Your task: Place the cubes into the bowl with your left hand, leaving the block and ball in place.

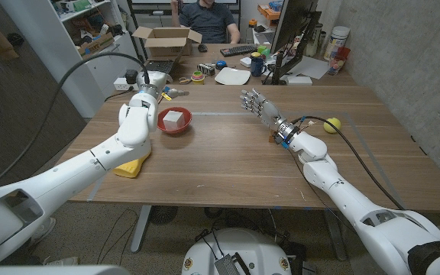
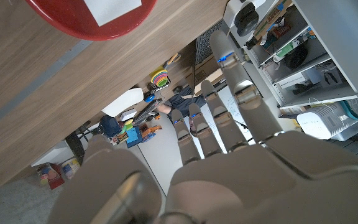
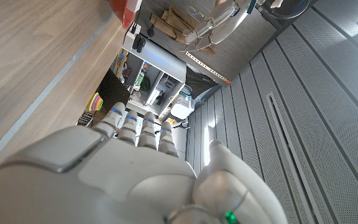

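I'm holding my left hand (image 1: 145, 100) empty, fingers straight, at the bowl's (image 1: 161, 124) twelve o'clock; a cube (image 1: 174, 118) is sitting inside (dropped, I'd judge). My right hand (image 1: 258, 103) is waiting wide.

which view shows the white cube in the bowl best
The head view: it shows the whole white cube sitting inside the red bowl, beside the left hand. The left wrist view catches only part of the cube, cut by the picture's edge. The right wrist view shows just a sliver of the bowl's rim.
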Action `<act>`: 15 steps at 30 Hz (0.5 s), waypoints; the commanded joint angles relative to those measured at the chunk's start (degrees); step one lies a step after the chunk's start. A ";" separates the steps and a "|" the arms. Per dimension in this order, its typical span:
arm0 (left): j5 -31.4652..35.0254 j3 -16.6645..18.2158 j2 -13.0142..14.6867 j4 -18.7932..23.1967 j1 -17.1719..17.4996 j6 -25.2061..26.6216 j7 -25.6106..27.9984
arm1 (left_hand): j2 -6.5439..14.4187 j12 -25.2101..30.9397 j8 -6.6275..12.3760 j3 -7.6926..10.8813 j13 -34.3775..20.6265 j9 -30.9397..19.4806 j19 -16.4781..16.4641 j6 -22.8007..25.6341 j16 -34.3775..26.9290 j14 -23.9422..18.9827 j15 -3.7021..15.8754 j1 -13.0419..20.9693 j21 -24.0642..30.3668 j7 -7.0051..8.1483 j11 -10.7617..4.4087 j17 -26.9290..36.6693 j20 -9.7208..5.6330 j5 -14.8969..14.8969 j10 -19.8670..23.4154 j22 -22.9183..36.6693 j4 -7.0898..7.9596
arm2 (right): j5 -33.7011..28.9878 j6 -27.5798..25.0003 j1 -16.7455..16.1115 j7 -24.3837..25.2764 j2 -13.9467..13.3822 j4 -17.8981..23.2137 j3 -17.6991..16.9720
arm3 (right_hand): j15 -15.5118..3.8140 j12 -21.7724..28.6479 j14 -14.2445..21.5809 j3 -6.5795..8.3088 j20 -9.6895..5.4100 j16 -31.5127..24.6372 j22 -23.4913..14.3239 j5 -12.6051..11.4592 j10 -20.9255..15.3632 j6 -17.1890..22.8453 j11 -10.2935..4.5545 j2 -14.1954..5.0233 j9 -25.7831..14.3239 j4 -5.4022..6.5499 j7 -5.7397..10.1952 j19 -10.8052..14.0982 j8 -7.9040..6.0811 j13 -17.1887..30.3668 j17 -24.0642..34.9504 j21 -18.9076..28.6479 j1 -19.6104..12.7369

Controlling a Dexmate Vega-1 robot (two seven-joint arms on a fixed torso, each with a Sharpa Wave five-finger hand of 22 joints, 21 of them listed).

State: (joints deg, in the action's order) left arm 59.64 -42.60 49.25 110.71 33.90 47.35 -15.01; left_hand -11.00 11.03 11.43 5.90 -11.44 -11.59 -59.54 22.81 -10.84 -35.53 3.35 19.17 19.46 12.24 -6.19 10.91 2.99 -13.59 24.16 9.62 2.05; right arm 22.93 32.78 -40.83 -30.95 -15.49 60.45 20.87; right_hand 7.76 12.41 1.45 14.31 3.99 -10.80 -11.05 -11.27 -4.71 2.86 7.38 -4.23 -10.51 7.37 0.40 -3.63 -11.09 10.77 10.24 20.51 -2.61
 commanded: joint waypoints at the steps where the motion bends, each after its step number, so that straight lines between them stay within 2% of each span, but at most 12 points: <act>1: 5.32 2.55 0.62 4.61 1.49 1.06 -4.03 | 0.21 -0.10 -0.29 -0.85 -0.12 -0.12 -0.07 -1.02 0.22 0.81 1.80 -0.82 -0.45 0.16 0.65 0.12 0.32 -0.41 -0.61 0.07 -0.02 | 0.82 0.96 -0.77 -0.34 -0.25 0.78 -0.07 | 0.32 0.17 0.17 -0.15 -0.02 -0.03 -0.19 -0.47 -0.40 0.13 0.18 0.51 -0.25 -0.12 -0.19 0.36 -0.05 0.14 0.12 -0.40 0.03; 6: 7.58 3.69 0.14 5.94 2.05 1.06 -5.61 | 0.21 -0.15 -0.27 -1.43 -0.12 -0.12 -0.03 -1.27 0.35 1.51 1.48 -1.21 -0.82 0.20 1.06 0.12 0.71 -0.55 -0.95 0.07 0.04 | 1.33 1.27 -1.10 -0.47 -0.27 0.94 -0.33 | 0.32 0.17 0.19 -0.19 -0.03 -0.03 -0.19 -0.48 -0.42 0.13 0.21 0.52 -0.25 -0.12 -0.18 0.40 -0.05 0.14 0.12 -0.43 0.03; 9: 10.13 3.70 -0.20 6.59 1.64 1.22 -8.77 | 0.19 -0.21 -0.28 -1.98 -0.12 -0.13 0.28 -1.54 0.40 2.03 1.10 -1.62 -1.26 0.09 1.01 0.12 1.12 -0.69 -1.32 0.07 0.11 | 1.47 1.43 -1.17 -0.63 -0.34 0.90 -0.43 | 0.43 0.18 0.17 -0.20 0.00 -0.02 -0.19 -0.48 -0.43 0.15 0.18 0.52 -0.25 -0.12 -0.19 0.38 -0.06 0.14 0.12 -0.45 0.03; 11: 9.84 4.90 -0.18 7.47 2.52 0.36 -7.82 | 0.19 -0.35 -0.46 -2.60 -0.11 -0.12 0.65 -2.30 0.54 2.90 0.85 -2.05 -1.76 0.12 1.10 0.10 1.48 -0.87 -1.98 0.08 0.17 | 1.63 1.74 -1.22 -0.96 -0.37 0.76 -0.50 | 0.45 0.18 0.14 -0.21 0.00 0.00 -0.19 -0.48 -0.44 0.21 0.22 0.53 -0.25 -0.12 -0.26 0.38 -0.08 0.14 0.12 -0.47 0.04; 15: 12.54 5.66 -0.76 8.64 2.63 0.12 -10.30 | 0.24 -0.30 -0.51 -3.22 -0.10 -0.12 1.00 -2.82 0.61 3.70 0.37 -2.41 -2.29 0.21 1.23 0.08 1.84 -1.07 -2.21 0.08 0.21 | 2.00 2.14 -1.62 -0.93 -0.31 0.83 -0.85 | 0.40 0.17 0.17 -0.24 -0.02 -0.01 -0.19 -0.49 -0.44 0.21 0.22 0.54 -0.25 -0.12 -0.24 0.43 -0.08 0.14 0.11 -0.49 0.03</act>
State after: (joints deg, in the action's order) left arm 67.15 -39.32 49.36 116.13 35.58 48.15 -21.00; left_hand -10.69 10.80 11.01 3.08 -11.45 -11.59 -58.71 20.45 -10.50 -32.43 3.17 17.35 17.45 12.28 -5.11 10.92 4.45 -14.02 22.44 9.62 2.28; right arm 24.09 34.00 -41.79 -31.44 -15.75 61.18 20.65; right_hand 7.76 12.41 1.44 14.32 3.99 -10.80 -11.05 -11.27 -4.71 2.86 7.38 -4.23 -10.51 7.37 0.40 -3.63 -11.09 10.77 10.24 20.07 -2.61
